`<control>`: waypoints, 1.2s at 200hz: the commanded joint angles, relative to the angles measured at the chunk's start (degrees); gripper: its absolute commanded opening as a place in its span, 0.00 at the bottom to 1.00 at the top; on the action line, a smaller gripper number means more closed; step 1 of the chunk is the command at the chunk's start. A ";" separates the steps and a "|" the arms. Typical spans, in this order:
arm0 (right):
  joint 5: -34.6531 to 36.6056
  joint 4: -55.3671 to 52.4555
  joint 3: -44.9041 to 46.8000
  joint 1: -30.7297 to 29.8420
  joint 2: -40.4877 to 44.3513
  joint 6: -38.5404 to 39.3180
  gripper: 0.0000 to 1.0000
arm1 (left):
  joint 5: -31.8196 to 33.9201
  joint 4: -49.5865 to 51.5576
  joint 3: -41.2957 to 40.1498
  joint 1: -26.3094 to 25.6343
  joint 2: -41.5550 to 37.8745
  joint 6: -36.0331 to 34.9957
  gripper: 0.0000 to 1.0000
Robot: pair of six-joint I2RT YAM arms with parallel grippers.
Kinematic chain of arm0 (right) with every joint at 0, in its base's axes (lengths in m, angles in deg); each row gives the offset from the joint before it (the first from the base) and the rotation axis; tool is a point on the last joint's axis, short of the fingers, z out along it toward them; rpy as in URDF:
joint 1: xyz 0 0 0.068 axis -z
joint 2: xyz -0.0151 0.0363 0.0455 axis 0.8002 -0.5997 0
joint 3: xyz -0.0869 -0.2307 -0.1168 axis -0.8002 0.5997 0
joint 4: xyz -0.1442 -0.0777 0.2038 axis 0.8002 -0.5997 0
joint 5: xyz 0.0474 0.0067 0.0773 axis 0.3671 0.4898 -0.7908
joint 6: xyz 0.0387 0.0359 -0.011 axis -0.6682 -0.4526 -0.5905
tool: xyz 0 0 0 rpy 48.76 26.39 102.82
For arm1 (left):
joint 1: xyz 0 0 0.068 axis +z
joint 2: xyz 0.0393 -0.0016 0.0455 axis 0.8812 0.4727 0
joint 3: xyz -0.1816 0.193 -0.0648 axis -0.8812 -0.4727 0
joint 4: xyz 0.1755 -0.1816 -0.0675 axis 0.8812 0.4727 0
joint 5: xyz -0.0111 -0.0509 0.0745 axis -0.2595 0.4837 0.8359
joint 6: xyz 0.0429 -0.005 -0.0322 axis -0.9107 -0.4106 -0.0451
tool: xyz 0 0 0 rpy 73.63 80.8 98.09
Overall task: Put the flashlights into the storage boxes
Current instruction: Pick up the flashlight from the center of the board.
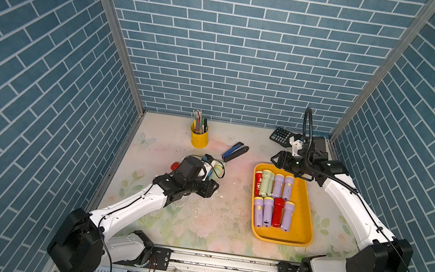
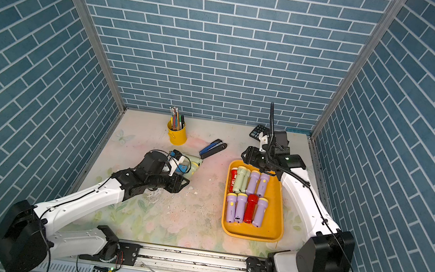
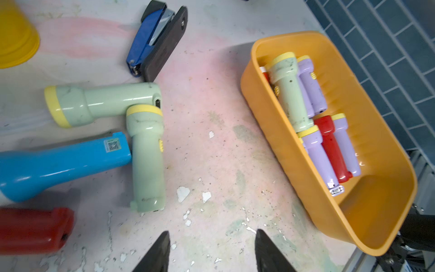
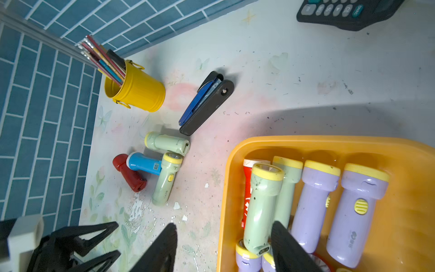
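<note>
my left pincer [image 3: 210, 249] gapes empty near four loose torches [image 3: 147, 160] on the table [image 3: 223, 153]; they touch, so grabbing one may knock the rest; my right pincer [image 4: 223, 235] hangs open over the tray [image 4: 306, 141], where a green torch [image 4: 263, 200] perched on others could roll

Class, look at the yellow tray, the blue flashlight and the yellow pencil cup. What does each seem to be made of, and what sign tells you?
The tray: moulded plastic, smooth and slightly glossy; one piece, rounded corners.
The blue flashlight: glossy plastic; bright streaks of light along its body.
The pencil cup: probably painted metal, ribbed with small handles, though plastic is possible.
</note>
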 commanded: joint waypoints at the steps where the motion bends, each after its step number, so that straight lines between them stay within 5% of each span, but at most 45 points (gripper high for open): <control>1: 3.07 -0.11 3.66 -4.37 2.05 1.76 0.64 | 4.79 6.70 2.87 -0.03 3.08 0.82 0.58; 54: 6.50 5.26 9.27 -13.41 4.23 -0.48 0.63 | 7.47 16.53 13.45 0.46 18.18 -1.56 0.58; 121: 8.41 7.21 12.31 -14.65 5.70 -1.13 0.63 | 10.90 20.02 22.02 1.12 30.17 -3.64 0.57; 240: 10.18 6.58 13.72 -14.67 7.68 -0.33 0.62 | 10.20 19.99 25.33 1.20 37.71 -4.67 0.50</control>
